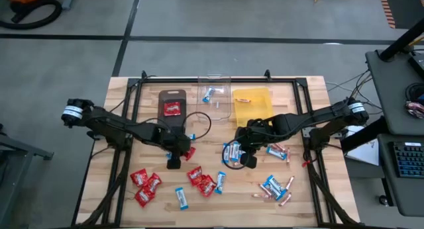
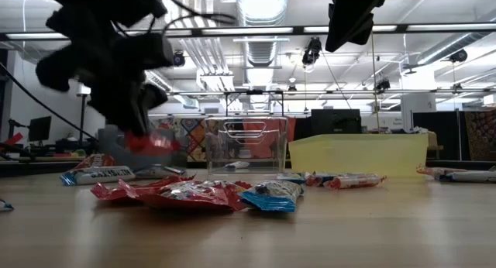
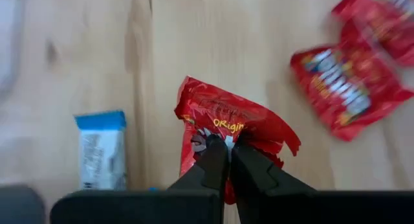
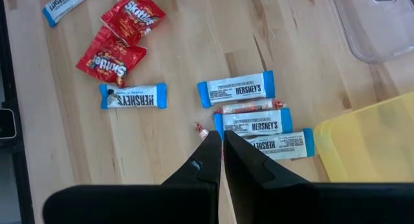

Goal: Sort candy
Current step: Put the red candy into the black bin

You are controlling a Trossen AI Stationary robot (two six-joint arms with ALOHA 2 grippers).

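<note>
My left gripper point(image 3: 223, 143) point(image 1: 175, 157) is shut on a crinkly red packet point(image 3: 226, 123) point(image 2: 151, 142), held above the near-left part of the table. My right gripper point(image 4: 222, 138) point(image 1: 246, 159) is shut and raised above a cluster of blue-and-white bars point(image 4: 252, 123) with a pinkish stick point(image 4: 246, 107) among them. More red packets point(image 1: 144, 184) point(image 1: 201, 179), bars point(image 1: 273, 186) and sticks point(image 1: 283, 197) lie flat on the wood. The dark tray point(image 1: 173, 95) holds a red packet, and the clear tray point(image 1: 215, 80) holds a blue bar. My left gripper pinches the red packet between its two fingers at the packet's crinkled edge point(image 3: 217, 134). The packet is lifted clear of the table and hangs below the fingers point(image 2: 132, 113). My right gripper has a small pinkish-red bit point(image 4: 201, 129) beside its fingertips; I cannot tell whether it touches it.
The yellow tray point(image 1: 254, 110) stands to the right of the clear tray, near the table's far edge. Black frame rails point(image 1: 129, 116) point(image 1: 308, 123) run along both sides. Bare wood lies between the candy piles near the table's near edge.
</note>
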